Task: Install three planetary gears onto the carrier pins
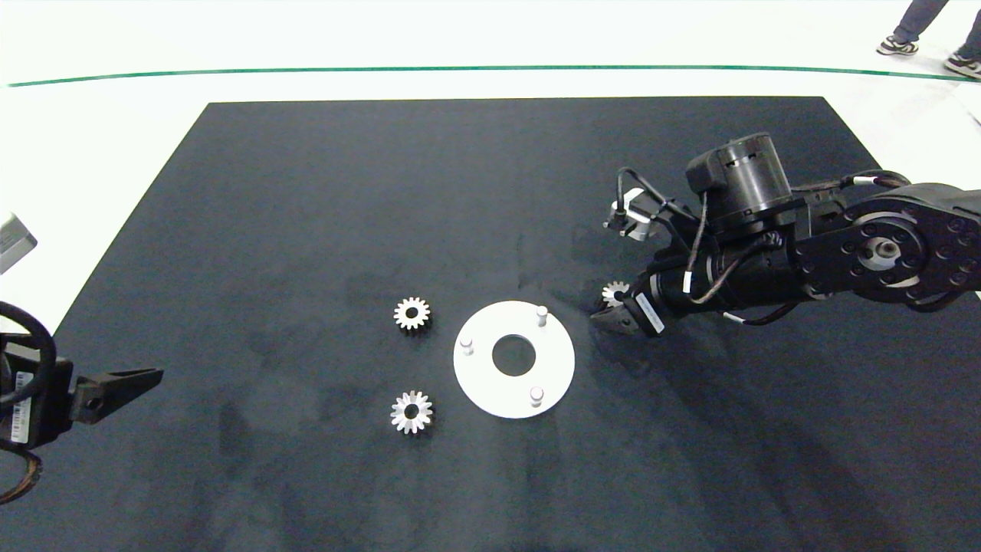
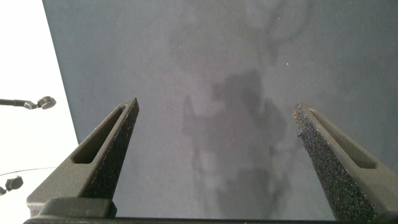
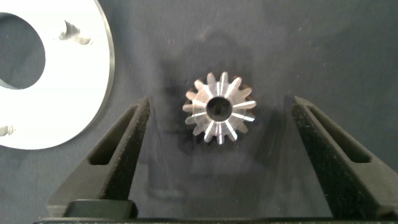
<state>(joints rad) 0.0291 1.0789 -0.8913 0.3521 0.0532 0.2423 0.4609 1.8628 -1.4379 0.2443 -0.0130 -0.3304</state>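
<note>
A flat white disc point(image 1: 475, 379) with a large centre hole lies mid-mat, and three short white carrier pins point(image 1: 542, 314) point(image 1: 466, 344) point(image 1: 536, 395) stand on it. Two silvery planetary gears point(image 1: 411, 313) point(image 1: 411, 412) lie flat to its left. A third gear point(image 1: 614, 292) point(image 3: 219, 109) lies right of the disc, partly hidden by my right arm. My right gripper point(image 1: 613, 314) point(image 3: 221, 115) hovers low over this gear, open, with one finger on each side and not touching it. The disc point(image 3: 93, 81) shows beside it. My left gripper point(image 1: 142, 381) point(image 2: 217, 130) is open over bare mat at the left edge.
The black mat point(image 1: 306, 192) covers the table, with white floor and a green line beyond it. A grey object point(image 1: 14, 241) sits at the left edge off the mat. A person's shoes point(image 1: 897, 46) show at the top right.
</note>
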